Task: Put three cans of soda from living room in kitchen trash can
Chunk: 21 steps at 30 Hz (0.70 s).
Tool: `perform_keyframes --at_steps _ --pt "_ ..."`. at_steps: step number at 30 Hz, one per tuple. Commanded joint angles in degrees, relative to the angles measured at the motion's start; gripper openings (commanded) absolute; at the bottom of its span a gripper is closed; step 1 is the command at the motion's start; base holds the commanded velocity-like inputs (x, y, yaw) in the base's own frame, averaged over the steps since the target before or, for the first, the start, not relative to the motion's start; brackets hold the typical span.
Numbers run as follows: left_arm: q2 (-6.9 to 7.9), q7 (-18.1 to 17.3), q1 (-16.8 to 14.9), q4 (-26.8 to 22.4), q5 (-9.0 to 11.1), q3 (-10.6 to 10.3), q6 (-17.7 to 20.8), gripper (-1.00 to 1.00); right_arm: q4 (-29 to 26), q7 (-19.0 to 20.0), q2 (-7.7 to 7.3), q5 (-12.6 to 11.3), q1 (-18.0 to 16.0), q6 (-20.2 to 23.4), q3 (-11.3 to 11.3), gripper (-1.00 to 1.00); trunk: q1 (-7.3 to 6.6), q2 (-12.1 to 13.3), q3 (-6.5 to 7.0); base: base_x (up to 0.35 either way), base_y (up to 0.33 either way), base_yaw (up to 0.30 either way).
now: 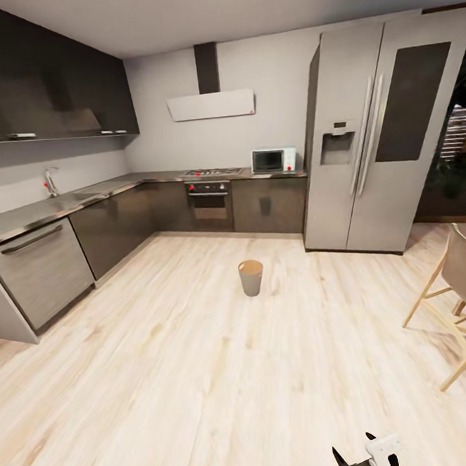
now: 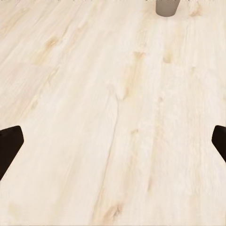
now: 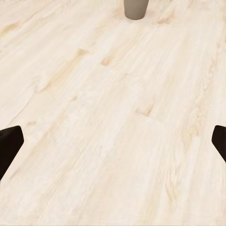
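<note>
Standing at frame centre on the wood floor (image 1: 168, 380), the bin (image 1: 251, 277) is facing both grippers, spread wide and holding nothing.

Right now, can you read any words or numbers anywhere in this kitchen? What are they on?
No text can be read anywhere.
Hood: a tiny red mark at its right end, too small to read.
Microwave: red spot on its control panel, too blurred to read.
Fridge: dispenser panel shows no legible characters.
Trash can: plain, no label.
</note>
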Motion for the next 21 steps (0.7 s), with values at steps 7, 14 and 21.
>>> perform_keyframes --at_steps 7,14,21 --pt "0.0 0.0 0.0 0.0 0.0 -0.1 0.0 1.0 0.0 0.0 0.0 0.0 0.0 0.0 0.0 1.0 0.0 0.0 0.0 0.283 0.152 -0.002" --pt "0.0 0.1 0.0 0.0 0.0 -0.1 0.0 1.0 0.0 0.0 0.0 0.0 0.0 0.0 0.0 1.0 0.0 0.0 0.0 0.284 0.143 0.0" --pt "0.0 0.1 0.0 -0.1 0.0 -0.1 -0.1 1.0 0.0 0.0 -0.06 0.0 0.0 0.0 -0.1 1.0 0.0 0.0 0.0 0.288 0.135 0.0"
